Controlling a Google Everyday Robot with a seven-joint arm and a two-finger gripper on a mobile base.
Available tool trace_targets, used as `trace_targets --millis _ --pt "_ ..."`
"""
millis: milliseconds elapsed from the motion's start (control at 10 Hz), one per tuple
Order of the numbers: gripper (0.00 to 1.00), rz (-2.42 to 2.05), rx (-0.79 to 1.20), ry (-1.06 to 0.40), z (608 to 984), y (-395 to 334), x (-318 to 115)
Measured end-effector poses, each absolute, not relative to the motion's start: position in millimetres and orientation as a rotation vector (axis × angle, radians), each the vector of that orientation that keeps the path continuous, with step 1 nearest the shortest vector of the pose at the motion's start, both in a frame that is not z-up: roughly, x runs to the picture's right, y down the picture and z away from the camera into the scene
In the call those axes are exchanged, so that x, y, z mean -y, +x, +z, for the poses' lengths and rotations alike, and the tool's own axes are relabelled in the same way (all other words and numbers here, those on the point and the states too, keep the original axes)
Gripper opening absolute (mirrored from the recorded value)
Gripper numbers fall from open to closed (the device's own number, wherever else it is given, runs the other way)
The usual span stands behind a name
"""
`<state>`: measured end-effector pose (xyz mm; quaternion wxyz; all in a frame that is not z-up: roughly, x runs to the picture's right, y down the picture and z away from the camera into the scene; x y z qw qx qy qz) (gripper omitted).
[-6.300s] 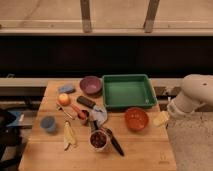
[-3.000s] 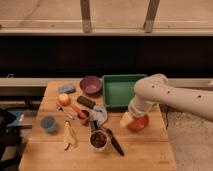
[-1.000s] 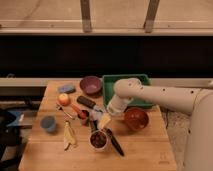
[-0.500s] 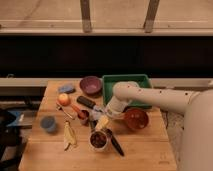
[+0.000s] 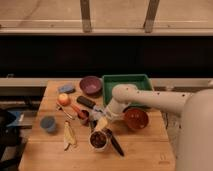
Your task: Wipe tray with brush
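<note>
The green tray (image 5: 128,80) sits at the back of the wooden table, partly covered by my arm's elbow. Near the table's front lies the slim black brush (image 5: 115,142), running diagonally from beside a cup toward the front right. My gripper (image 5: 102,122), with pale yellowish fingers, hangs open just above the brush's upper end, left of the orange-red bowl. Nothing is held in it.
A purple bowl (image 5: 91,85) stands left of the tray and an orange-red bowl (image 5: 136,119) in front of it. A black block (image 5: 86,102), a red-handled utensil (image 5: 76,108), an orange fruit (image 5: 63,99), a blue cup (image 5: 48,123), a banana peel (image 5: 69,136) and a filled cup (image 5: 98,140) crowd the left half.
My gripper has shifted well to the left and lower, closer to the brush's upper end. The objects on the table have not moved.
</note>
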<state>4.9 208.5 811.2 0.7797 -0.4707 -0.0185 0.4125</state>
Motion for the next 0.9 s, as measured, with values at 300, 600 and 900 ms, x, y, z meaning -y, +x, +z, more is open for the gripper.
trace_targets --millis 300,600,900 --pt "0.80 0.917 0.034 -1.024 810.1 11.2 -218.3" --pt "0.80 0.922 0.030 -1.028 808.7 13.3 -220.9" --pt "0.80 0.920 0.025 -1.032 807.2 15.6 -222.0"
